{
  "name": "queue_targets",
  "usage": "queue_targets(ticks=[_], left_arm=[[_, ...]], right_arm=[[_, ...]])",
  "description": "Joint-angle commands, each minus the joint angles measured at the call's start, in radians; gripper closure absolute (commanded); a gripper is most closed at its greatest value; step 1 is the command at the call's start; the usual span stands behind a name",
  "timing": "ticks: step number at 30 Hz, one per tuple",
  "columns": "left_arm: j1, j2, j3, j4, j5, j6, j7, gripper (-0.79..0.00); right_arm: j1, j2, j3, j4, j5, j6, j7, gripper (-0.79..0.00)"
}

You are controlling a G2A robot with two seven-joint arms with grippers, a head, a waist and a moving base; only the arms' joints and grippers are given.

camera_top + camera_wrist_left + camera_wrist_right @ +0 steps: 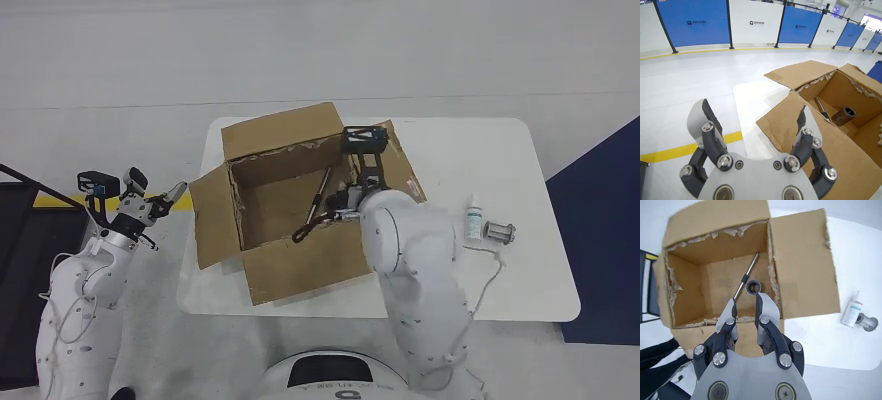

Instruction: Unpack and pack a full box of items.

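Beyond the table's left edge, our left gripper (754,104) hangs over the floor, its fingers spread wide with nothing between them. On the left half of the white, round-cornered table (520,150) stands the brown cardboard box (300,268), open at the top, with its four torn-edged flaps folded outward. On the box floor, near its right wall, lies a slim silver metal rod with a dark band (747,275), and just beside it a short dark metal sleeve (753,287) with a hollow bore. Our right gripper (745,298) hangs over the box's opening above these two, its fingers partly apart and holding nothing. Near the table's right edge a small clear bottle with a white cap (474,220) lies just beside a clear cylinder with grey ends (499,233).
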Motion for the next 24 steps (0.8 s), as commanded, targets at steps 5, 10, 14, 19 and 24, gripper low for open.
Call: queue_targets(ticks=[5, 10, 14, 19, 24], left_arm=[[0.0, 0.0, 0.0, 0.0, 0.0, 0.0, 0.0, -0.785], [0.0, 0.0, 0.0, 0.0, 0.0, 0.0, 0.0, -0.785], [0.0, 0.0, 0.0, 0.0, 0.0, 0.0, 0.0, -0.785], [0.0, 0.0, 0.0, 0.0, 0.0, 0.0, 0.0, -0.785], [0.0, 0.0, 0.0, 0.0, 0.0, 0.0, 0.0, -0.785]], right_arm=[[-0.09, 0.025, 0.172, -0.136, 0.01, 0.023, -0.001, -0.348], [-0.121, 0.016, 0.411, -0.136, 0.109, 0.036, -0.013, -0.416], [-0.156, 0.005, 0.616, -0.136, 0.198, 0.042, -0.019, -0.628], [-0.181, 0.008, 0.78, -0.136, 0.314, 0.048, -0.025, -0.785], [-0.188, 0.008, 0.815, -0.136, 0.332, 0.058, -0.036, -0.785]])
